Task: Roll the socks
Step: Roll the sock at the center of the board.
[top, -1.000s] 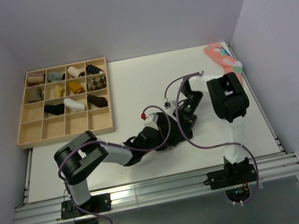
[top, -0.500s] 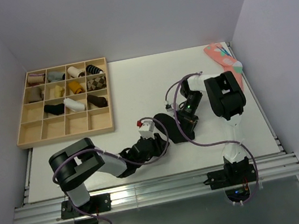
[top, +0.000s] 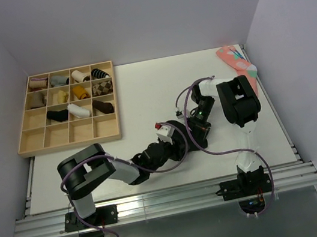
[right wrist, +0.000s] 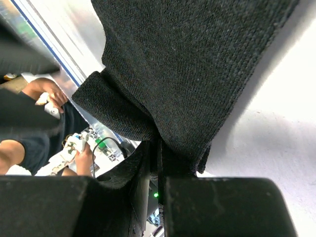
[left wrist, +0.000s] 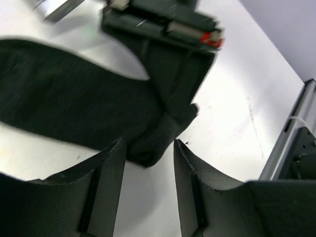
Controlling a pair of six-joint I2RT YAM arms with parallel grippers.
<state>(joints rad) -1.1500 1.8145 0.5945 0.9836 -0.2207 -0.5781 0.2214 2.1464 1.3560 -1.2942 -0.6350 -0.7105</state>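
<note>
Black on white: a long black knitted sock (top: 178, 128) lies on the white desk (top: 142, 91), a little toward 4 o'clock from the desk's middle, with both arms bent in over it. The left pincer (top: 171, 139) reaches it from the 8 o'clock side. In the left wrist view its fingers (left wrist: 106, 182) stand spread, and the sock's folded end pokes just into the gap between their tips; whether either pad touches it I cannot tell. From there the sock stretches flat across the desk toward 10 o'clock in that view.

The right pincer (top: 199, 125) sits at the sock's 3 o'clock side. In the right wrist view its fingers (right wrist: 133, 197) are pressed together, pinching a doubled edge of the knit, which spreads out beyond them toward 12 o'clock.

Farther back, at 10 o'clock, a shallow wooden tray with square compartments (top: 70, 145) holds rolled socks of several colours (top: 81, 76) in its farther rows. At the desk's 1 o'clock corner a pink patterned sock (top: 235, 62) lies beside the right wall.
</note>
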